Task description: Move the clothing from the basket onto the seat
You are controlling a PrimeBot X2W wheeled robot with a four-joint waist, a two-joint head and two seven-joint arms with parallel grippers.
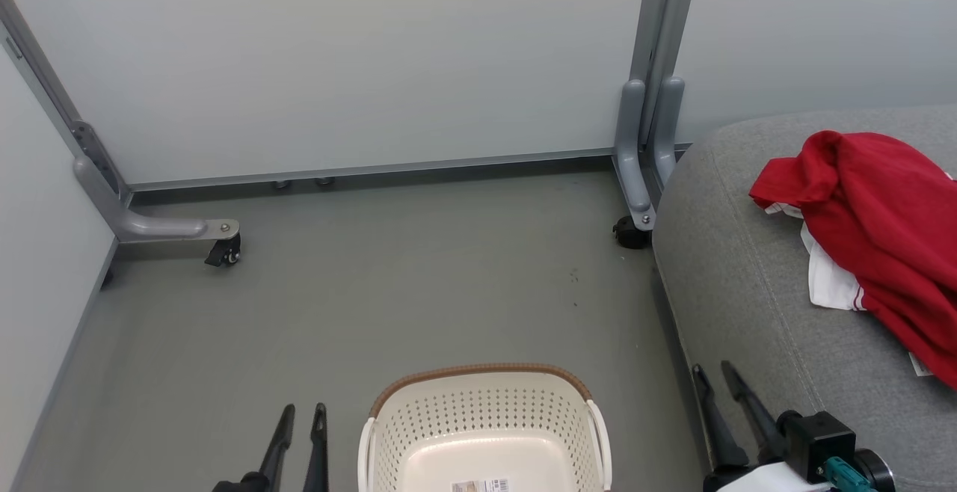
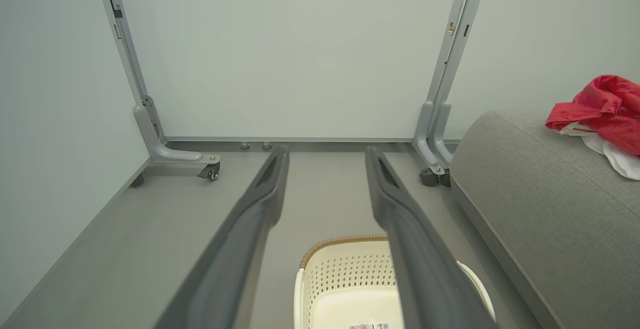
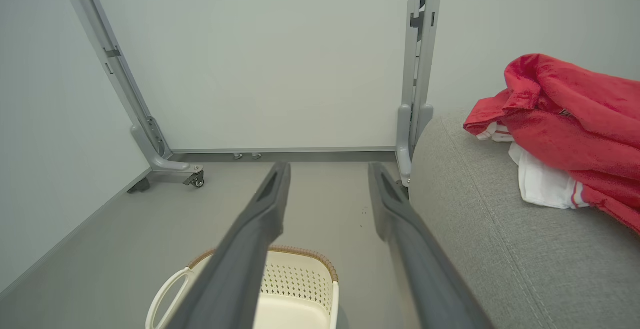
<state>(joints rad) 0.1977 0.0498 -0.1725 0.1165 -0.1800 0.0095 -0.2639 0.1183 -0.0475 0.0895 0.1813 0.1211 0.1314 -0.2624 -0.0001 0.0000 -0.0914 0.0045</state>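
Clothing: a red heap with white trim [image 1: 875, 215] lies on top of the seat [image 1: 733, 290], toward its right side and well apart from the basket [image 1: 478, 369]; part of it runs off the head view's right edge.
Basket: stands on the floor [image 1: 374, 290] just left of the seat, between the two hands; the stretch of its bottom in view is bare but for a sticker [image 1: 480, 486]; its near end is cut off by the picture's edge.
Left hand: the left hand [image 1: 304, 411] hangs low at the basket's left; fingers parted, nothing between them.
Right hand: the right hand [image 1: 712, 369] sits between basket and seat, by the seat's rounded edge; fingers likewise parted and empty.
Step in hand: by the look of it, the load is not yet across and both hands are empty; what remains is a carry, not just a check.
Doing it well: look into the basket's hidden near end before calling it done; keep both hands high and clear of the handles; grasp the heap cleanly, since a brush from the right hand could drag it toward the seat's edge.
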